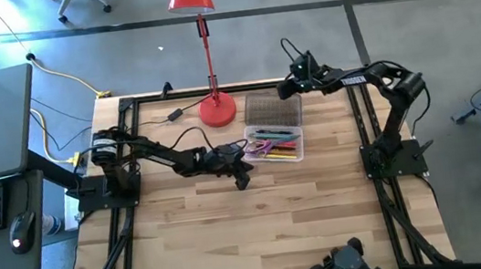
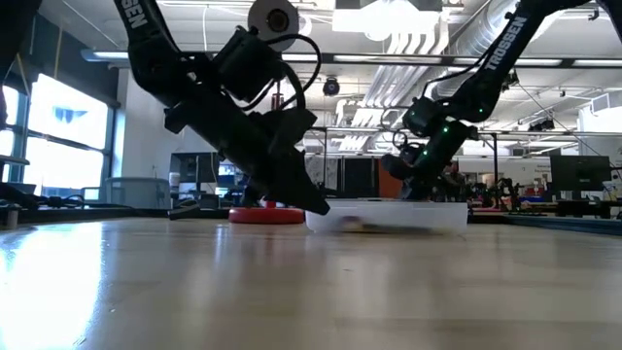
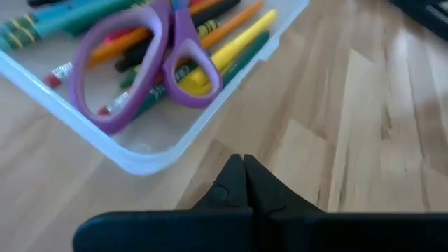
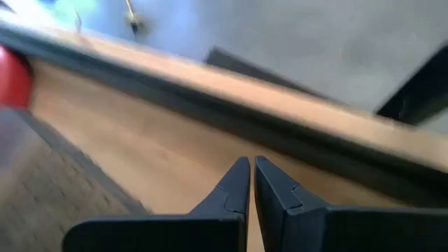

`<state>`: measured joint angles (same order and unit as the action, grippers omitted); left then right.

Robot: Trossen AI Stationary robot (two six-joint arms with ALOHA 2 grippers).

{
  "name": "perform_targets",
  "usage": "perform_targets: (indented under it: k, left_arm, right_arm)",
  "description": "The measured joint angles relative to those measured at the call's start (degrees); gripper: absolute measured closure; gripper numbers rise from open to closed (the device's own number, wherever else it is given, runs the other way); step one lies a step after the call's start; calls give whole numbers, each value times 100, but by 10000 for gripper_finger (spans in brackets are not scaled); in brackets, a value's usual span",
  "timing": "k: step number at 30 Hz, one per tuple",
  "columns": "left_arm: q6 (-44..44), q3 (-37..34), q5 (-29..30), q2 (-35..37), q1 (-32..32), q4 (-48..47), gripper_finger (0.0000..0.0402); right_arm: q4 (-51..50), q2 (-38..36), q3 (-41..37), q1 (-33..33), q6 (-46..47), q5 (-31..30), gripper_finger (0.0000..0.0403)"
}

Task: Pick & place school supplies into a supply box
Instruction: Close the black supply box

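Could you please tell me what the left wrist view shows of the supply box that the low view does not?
Only the left wrist view shows the contents: purple-handled scissors lying on pens and markers, with the left gripper shut just outside the box. Only the low view shows the right gripper at the box's far side and the red lamp base. Both show the clear supply box on the wooden table.

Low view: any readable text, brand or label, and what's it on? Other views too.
"TROSSEN" on the right arm's upper link.
"...SEN" on the left arm's link, start cut off by the frame edge.
Crayon wrapper print in the supply box: too blurred to read.
Nothing legible in the high or right wrist views.
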<state>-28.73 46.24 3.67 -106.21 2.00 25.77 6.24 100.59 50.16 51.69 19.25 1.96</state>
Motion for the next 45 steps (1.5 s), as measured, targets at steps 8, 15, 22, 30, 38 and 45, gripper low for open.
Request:
perform_targets:
  k: [8, 15, 22, 30, 38, 45]
  left_arm:
    - [-53, 2, 462, 4, 195, -23, 383]
    - [-153, 2, 433, 9, 291, -44, 392]
    - [-321, 0, 432, 13, 278, -86, 381]
    - [-323, 0, 457, 17, 278, -123, 391]
    - [-323, 0, 483, 17, 280, -139, 391]
    - [-326, 0, 569, 17, 289, -150, 384]
  right_arm:
    - [-366, 33, 167, -163, -170, 251, 403]
    - [-422, -23, 169, -433, -178, 378, 403]
    - [-488, -299, 169, -659, -180, 404, 403]
    - [-592, -1056, 169, -1041, -182, 465, 403]
    - [-915, -1590, 163, -1894, -324, -38, 403]
    - [-992, -1782, 163, -2751, -327, -297, 403]
